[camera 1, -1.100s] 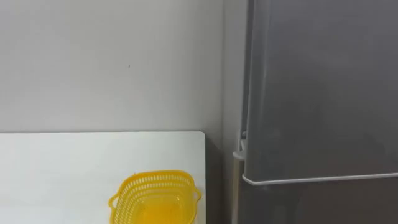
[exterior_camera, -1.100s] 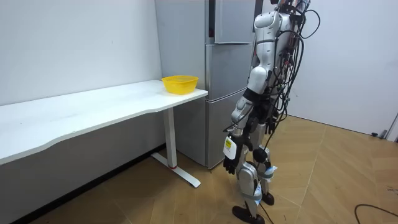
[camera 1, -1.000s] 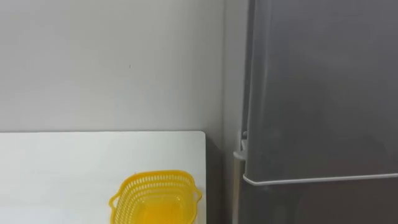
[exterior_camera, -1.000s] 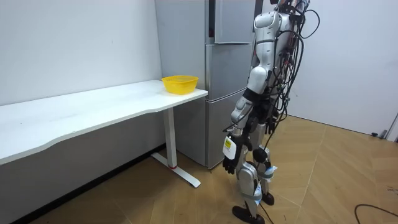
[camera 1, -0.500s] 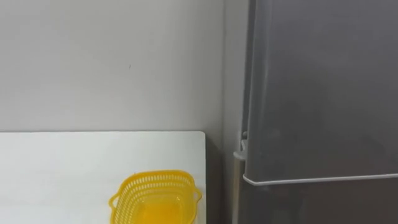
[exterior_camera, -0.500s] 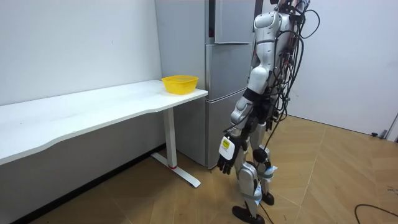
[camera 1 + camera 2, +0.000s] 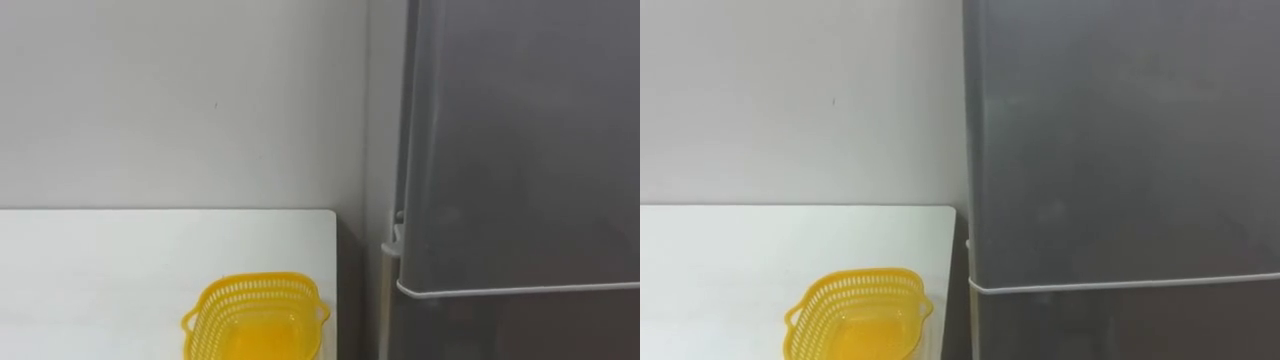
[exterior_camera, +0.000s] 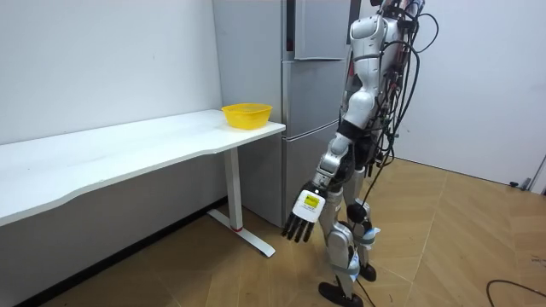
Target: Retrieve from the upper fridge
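Note:
The grey fridge's upper door (image 7: 520, 140) stands slightly ajar, and a pale seam (image 7: 520, 290) divides it from the lower door. In the room view I stand close before the fridge (image 8: 299, 102), facing it. My left hand (image 8: 299, 228) hangs low at knee height, swung out toward the lower door, its fingers straight and spread and nothing in it. It is apart from the fridge.
A yellow mesh basket (image 7: 255, 318) sits at the right end of the white table (image 7: 100, 260), beside the fridge on my left. The basket (image 8: 246, 114) shows at the table's corner in the room view. Wooden floor lies behind me.
My left arm has swung forward and out from my leg toward the fridge, fingers now spread. The eye view has shifted slightly; fridge and basket have not moved.

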